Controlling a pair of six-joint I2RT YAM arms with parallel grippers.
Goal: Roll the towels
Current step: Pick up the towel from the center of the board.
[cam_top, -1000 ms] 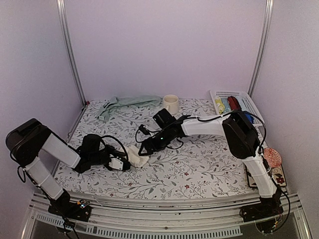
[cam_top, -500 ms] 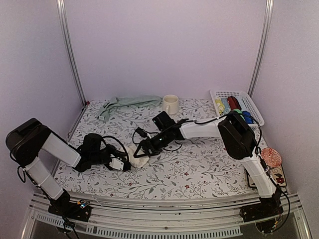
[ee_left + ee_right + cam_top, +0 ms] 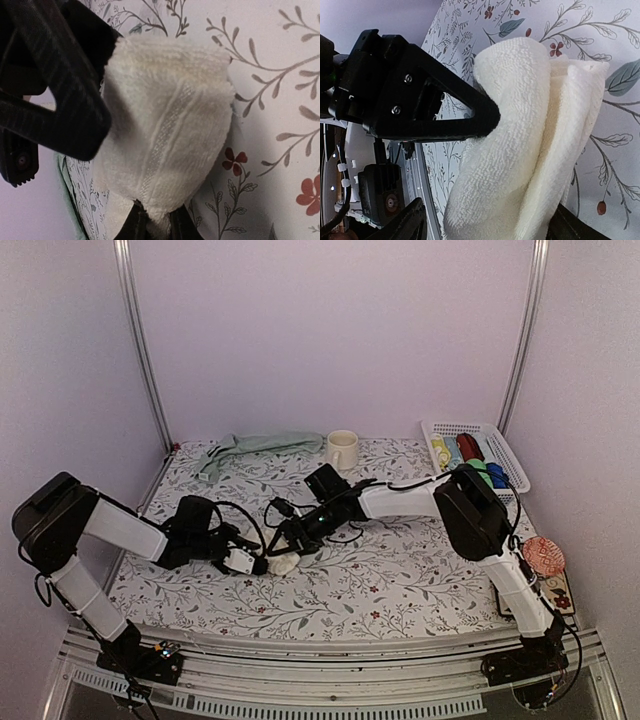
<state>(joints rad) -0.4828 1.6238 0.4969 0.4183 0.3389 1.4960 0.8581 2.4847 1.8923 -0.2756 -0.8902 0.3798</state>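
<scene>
- Top view: the left pincer (image 3: 252, 563) lies low over the flowered bench (image 3: 400, 580). It is nearly clenched on the near-left end of the cream towel (image 3: 284, 562), a small bunched roll.
- The right pincer (image 3: 286, 543) meets the same roll from the far side, jaws spread wide.
- The green towel (image 3: 255, 444) lies crumpled at the bench's back edge, left of the mug (image 3: 342, 448) and well apart from both pincers.
- Left wrist view: its two fingers (image 3: 134, 227) pinch the narrow lower tip of the cream towel (image 3: 167, 130), which fans out ahead of them on the bench. A dark finger of the right pincer (image 3: 60, 85) crosses the roll's left edge.
- Right wrist view: its fingers (image 3: 412, 220) stand released, one on each side of the cream towel (image 3: 530, 135). The lower-right one is at the cloth and the other is apart from it. A black finger of the left pincer (image 3: 445, 117) is tucked into the fold.
</scene>
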